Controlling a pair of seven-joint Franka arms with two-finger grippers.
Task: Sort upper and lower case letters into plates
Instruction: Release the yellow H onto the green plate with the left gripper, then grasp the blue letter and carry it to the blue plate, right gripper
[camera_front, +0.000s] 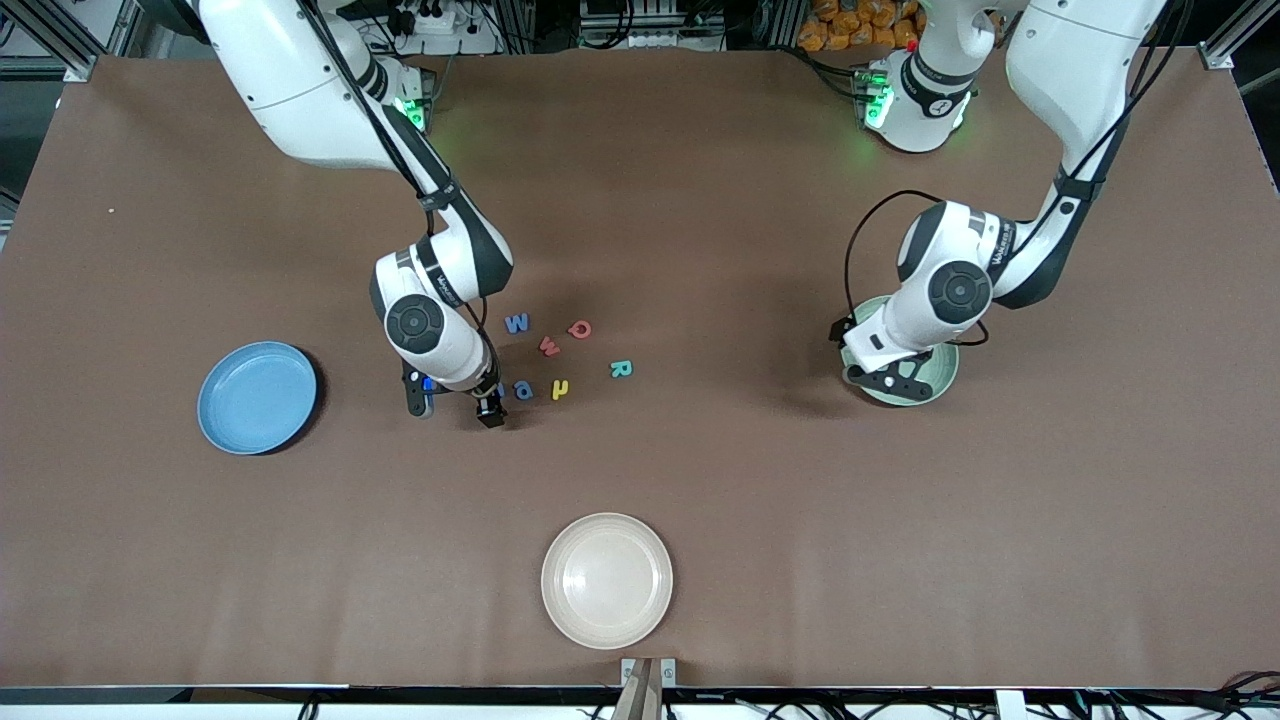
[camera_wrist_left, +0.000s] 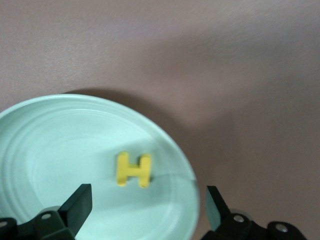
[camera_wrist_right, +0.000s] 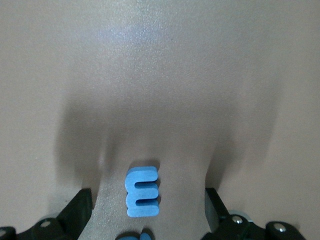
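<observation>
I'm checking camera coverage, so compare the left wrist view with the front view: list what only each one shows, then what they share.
Left wrist view only: the yellow H lying in the mint plate, loose between the left gripper's open fingers.

Front view only: the blue plate, the cream plate, the loose letters W, Q and R on the table, and the right gripper low over the letters, open.

Both: the mint plate at the left arm's end, the left gripper over it, and the brown table.
</observation>
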